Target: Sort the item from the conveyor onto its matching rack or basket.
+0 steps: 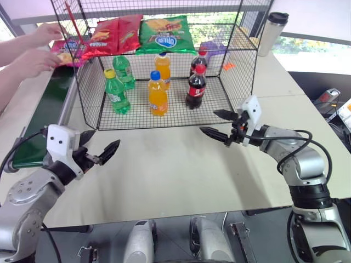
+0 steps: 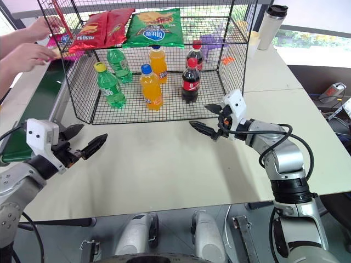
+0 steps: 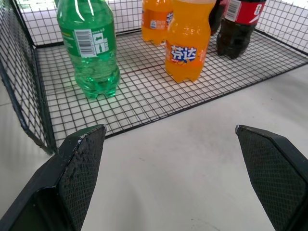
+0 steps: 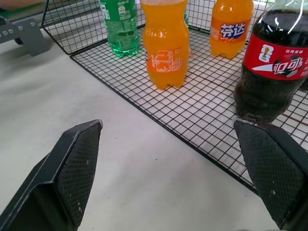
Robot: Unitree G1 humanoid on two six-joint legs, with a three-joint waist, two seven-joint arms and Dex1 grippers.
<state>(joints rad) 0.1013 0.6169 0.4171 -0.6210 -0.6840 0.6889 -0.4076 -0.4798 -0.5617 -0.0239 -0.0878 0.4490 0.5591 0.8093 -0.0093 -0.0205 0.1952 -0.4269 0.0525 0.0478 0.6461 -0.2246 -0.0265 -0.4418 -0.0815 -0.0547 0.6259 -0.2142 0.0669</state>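
A: Which step is this?

B: By my reading, the waiting one. The left gripper has its fingers spread wide over bare table, nothing between them. The right gripper is just as wide and just as empty, its tips just short of the front edge of the wire frame's lower compartment, where the bottles stand.

A: And the pink crisp bag?

B: The pink crisp bag lies at the far end of the conveyor, well beyond the left fingers and off to their outer side. A person's hands are on or right at it, so it isn't free to take yet.

A: Where does it go?

B: Onto the upper shelf, above and beyond both sets of fingers, beside the red bags and the green bag.

A: So the next move?

B: Probably the left arm, being nearer the belt. It must swing outward over the belt once the hands clear, bracket the bag with the fingers wide, then close gently; a shiny bag may slip or crumple.
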